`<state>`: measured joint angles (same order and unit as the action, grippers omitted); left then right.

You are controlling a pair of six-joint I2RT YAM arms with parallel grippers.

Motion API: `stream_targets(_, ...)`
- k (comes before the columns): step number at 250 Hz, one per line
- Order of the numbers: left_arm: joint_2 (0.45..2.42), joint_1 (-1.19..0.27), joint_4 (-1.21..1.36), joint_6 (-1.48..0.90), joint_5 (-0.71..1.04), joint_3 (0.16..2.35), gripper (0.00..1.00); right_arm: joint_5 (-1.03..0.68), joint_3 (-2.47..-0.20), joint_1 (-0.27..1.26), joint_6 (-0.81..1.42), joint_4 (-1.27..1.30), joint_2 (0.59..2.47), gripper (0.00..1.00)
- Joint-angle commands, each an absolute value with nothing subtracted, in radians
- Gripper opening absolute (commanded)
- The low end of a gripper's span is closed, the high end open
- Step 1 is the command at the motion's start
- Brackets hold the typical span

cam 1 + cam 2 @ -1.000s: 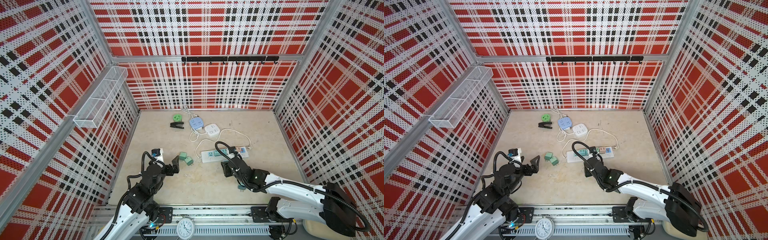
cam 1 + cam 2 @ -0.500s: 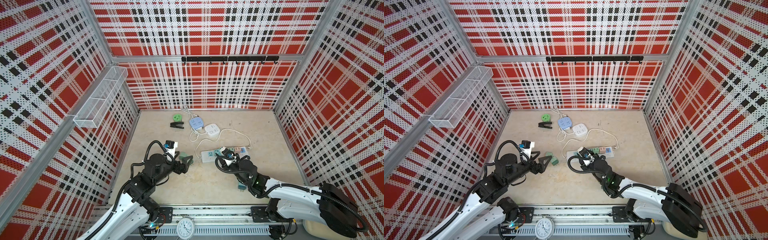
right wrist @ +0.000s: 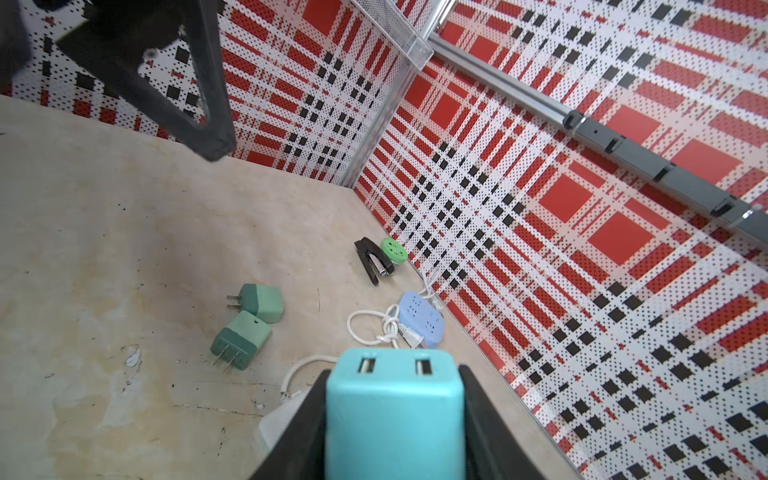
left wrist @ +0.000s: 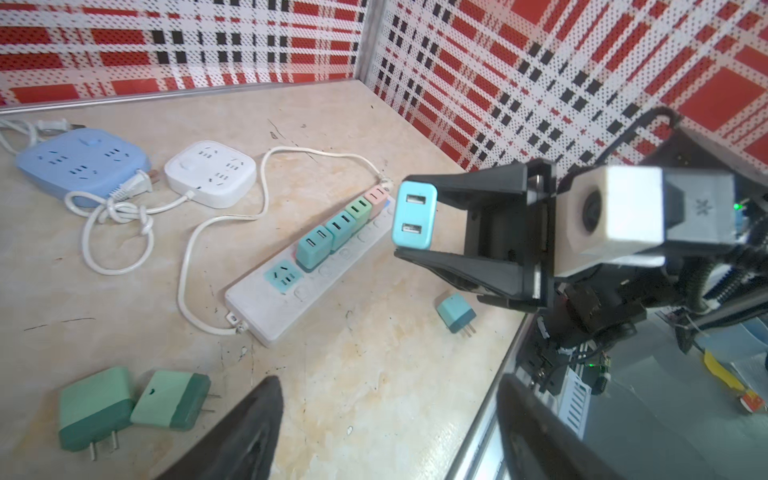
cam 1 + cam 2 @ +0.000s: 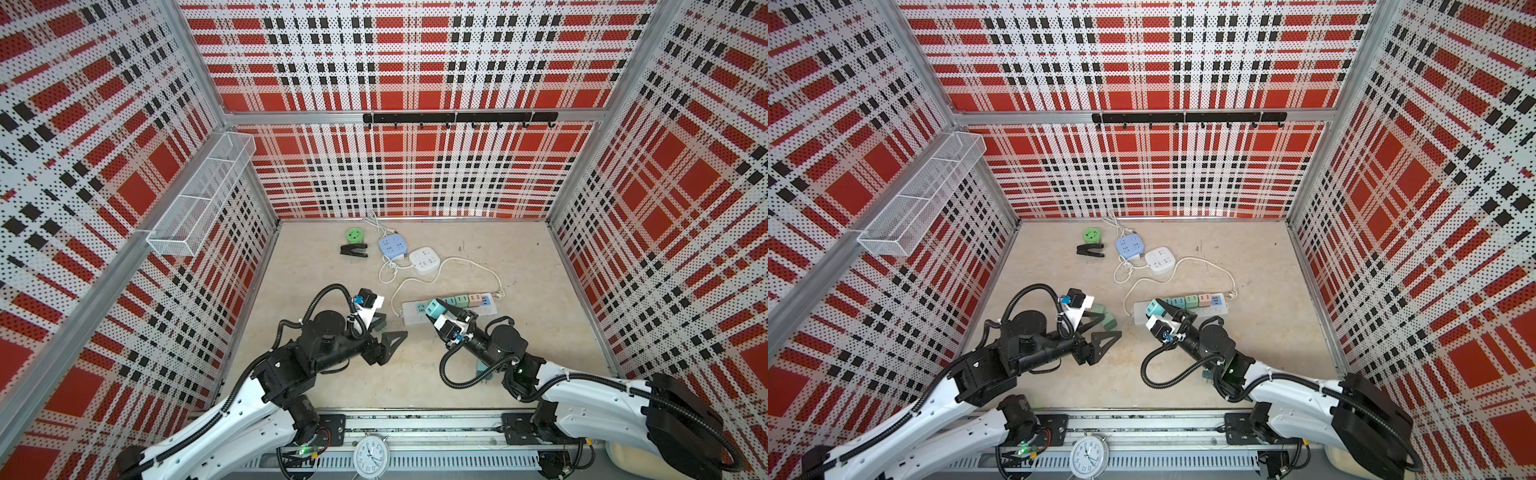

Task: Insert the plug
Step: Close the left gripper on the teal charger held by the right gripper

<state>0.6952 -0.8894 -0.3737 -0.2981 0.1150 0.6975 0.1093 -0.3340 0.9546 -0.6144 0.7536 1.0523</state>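
The right tool point(image 4: 409, 218) pinches the teal USB charger plug point(image 3: 395, 407) above the white power strip point(image 4: 266, 307) near its empty socket, while the left tool point(image 5: 392, 327) hangs spread beside two green chargers point(image 3: 262, 303) on the counter point(image 5: 415, 374).

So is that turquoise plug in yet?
Out. The turquoise plug is clamped in the right gripper above the power strip, whose end socket is empty.

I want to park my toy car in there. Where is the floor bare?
Bare: the right side, between the long power strip and the right wall; and the near middle, between that strip and the front rail. Crowded: around the blue socket block and white socket block.
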Motion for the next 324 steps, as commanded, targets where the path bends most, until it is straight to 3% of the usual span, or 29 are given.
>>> stream_targets(1,0.731,-0.948,-0.387,-0.257,0.073,0.737,0.82,0.041,-0.332,0.960,-0.725,0.807,1.016,0.00)
stream_targets(149,0.857,-1.041,-0.373,-0.268,-0.038,0.812,0.80,-0.183,-0.385,0.968,-0.766,0.689,0.992,0.00)
stream_targets(203,0.929,-1.057,-0.368,-0.270,-0.076,0.850,0.75,-0.165,-0.395,0.994,-0.773,0.703,1.014,0.00)
stream_targets(282,0.963,-1.060,-0.357,-0.280,-0.112,0.874,0.59,-0.130,-0.391,1.008,-0.779,0.737,1.025,0.00)
stream_targets(324,0.987,-1.061,-0.344,-0.279,-0.104,0.878,0.57,-0.124,-0.388,1.016,-0.774,0.759,1.029,0.00)
